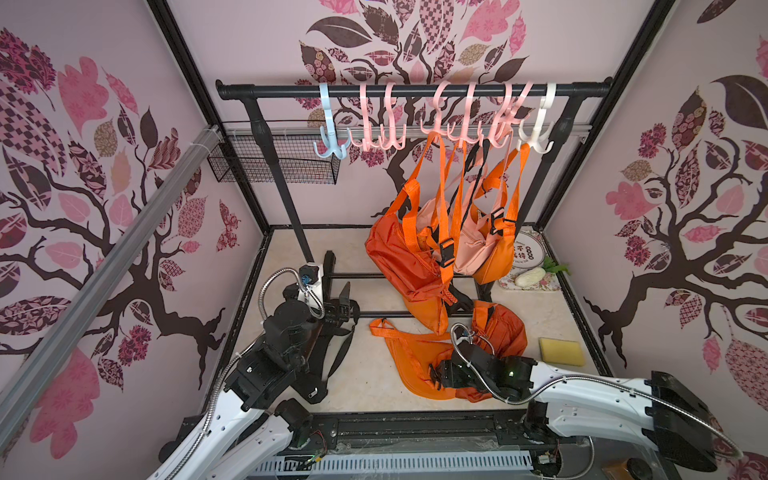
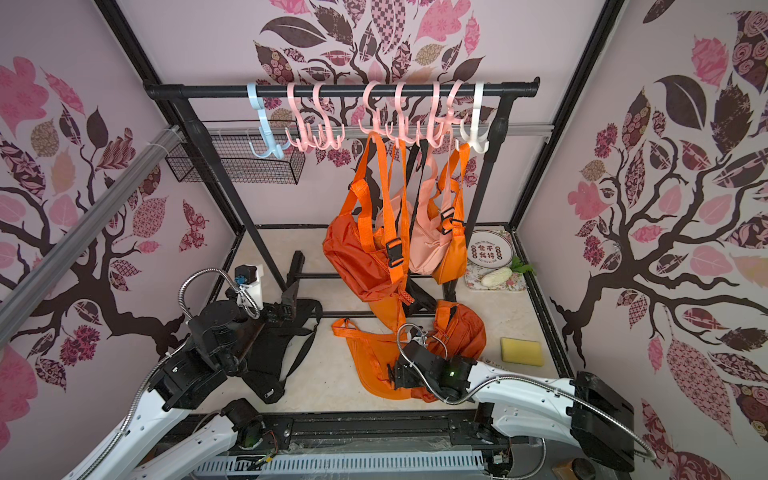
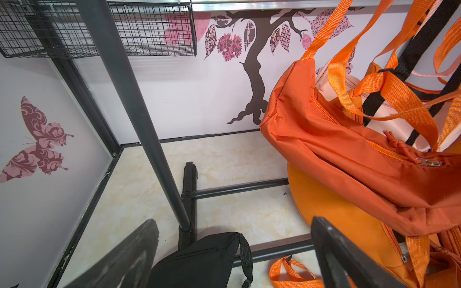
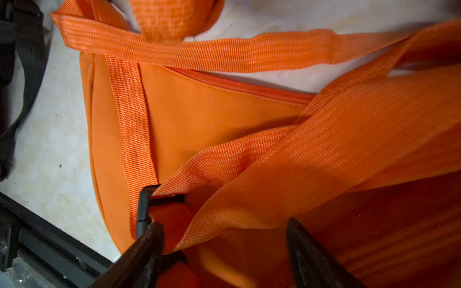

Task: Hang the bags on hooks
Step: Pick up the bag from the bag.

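Right gripper (image 4: 222, 224) is low over the orange bag (image 4: 199, 112), which lies on the floor (image 1: 365, 395). Its fingers stand apart, with the bag's strap (image 4: 324, 149) between them, not pinched. Left gripper (image 3: 233, 220) is wide open above a black bag (image 3: 199, 261) and holds nothing. Farther back, other bags (image 1: 407, 257) hang from hooks (image 1: 372, 143) on the rack bar (image 1: 282, 90).

Rack (image 1: 282, 90) stood at 12 o'clock; hung bags (image 1: 405, 257) at 1, below hooks (image 1: 457, 135). Wire basket (image 1: 282, 162) at 11, plate (image 1: 524, 237) at 2, sponge (image 1: 561, 351) at 3. Loose bag (image 1: 409, 353) lay at 5, second bag (image 2: 270, 365) at 8.
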You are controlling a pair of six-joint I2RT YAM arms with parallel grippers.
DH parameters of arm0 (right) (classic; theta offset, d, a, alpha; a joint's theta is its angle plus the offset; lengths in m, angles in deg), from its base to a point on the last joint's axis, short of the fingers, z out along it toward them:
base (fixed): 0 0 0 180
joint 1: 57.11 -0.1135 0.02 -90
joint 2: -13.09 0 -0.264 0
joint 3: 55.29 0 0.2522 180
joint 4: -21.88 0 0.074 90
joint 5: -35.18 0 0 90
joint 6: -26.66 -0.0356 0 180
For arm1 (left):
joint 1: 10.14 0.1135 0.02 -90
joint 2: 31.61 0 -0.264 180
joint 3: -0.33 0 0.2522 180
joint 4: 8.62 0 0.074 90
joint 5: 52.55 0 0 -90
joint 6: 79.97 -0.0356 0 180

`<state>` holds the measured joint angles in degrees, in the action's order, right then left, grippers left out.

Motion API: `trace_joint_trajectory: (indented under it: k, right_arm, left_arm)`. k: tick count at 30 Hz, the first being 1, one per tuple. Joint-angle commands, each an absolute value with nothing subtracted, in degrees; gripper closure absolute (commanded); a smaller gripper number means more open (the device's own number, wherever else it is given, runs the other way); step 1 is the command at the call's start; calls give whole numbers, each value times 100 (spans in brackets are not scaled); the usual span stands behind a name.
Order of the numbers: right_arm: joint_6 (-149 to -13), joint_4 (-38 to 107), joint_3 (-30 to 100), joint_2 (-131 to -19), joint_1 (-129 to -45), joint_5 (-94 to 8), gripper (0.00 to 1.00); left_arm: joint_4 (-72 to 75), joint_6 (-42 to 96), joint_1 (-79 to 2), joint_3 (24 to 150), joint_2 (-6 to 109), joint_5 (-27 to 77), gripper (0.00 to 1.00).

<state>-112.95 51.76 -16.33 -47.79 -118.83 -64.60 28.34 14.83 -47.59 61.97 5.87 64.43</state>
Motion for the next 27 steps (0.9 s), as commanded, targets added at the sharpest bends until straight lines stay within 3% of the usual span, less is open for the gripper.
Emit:
trace_joint_trajectory:
  k: [1, 8, 12, 16, 23, 24, 25, 27]
  right_arm:
    - [-11318, 4954, -1432, -5056, -11948, -6564, 29]
    - [-11186, 4935, -1289, -4819, -11946, -6402, 79]
    - [-11008, 4958, -1057, -4649, -11945, -5983, 100]
    - [-10859, 5184, -666, -4387, -11958, -5647, 100]
    - [-11054, 6131, -171, -4407, -12401, -6429, 100]
    - [-11145, 6323, -141, -4488, -12404, -6589, 80]
    - [-11166, 6386, -189, -4560, -12402, -6694, 54]
    - [-11165, 6444, -281, -4646, -12400, -6901, 44]
  left_arm:
    - [2716, 1498, -4781, 6057, 548, 6480, 2]
    - [2697, 1488, -4786, 6041, 525, 6507, 2]
    - [2714, 1487, -4788, 6050, 549, 6505, 2]
    - [2694, 1487, -4800, 6025, 527, 6499, 2]
    - [2675, 1477, -4802, 6006, 515, 6479, 2]
    - [2681, 1461, -4814, 6009, 525, 6470, 2]
    - [2688, 1464, -4811, 6016, 551, 6453, 2]
    - [2710, 1464, -4817, 6040, 565, 6443, 2]
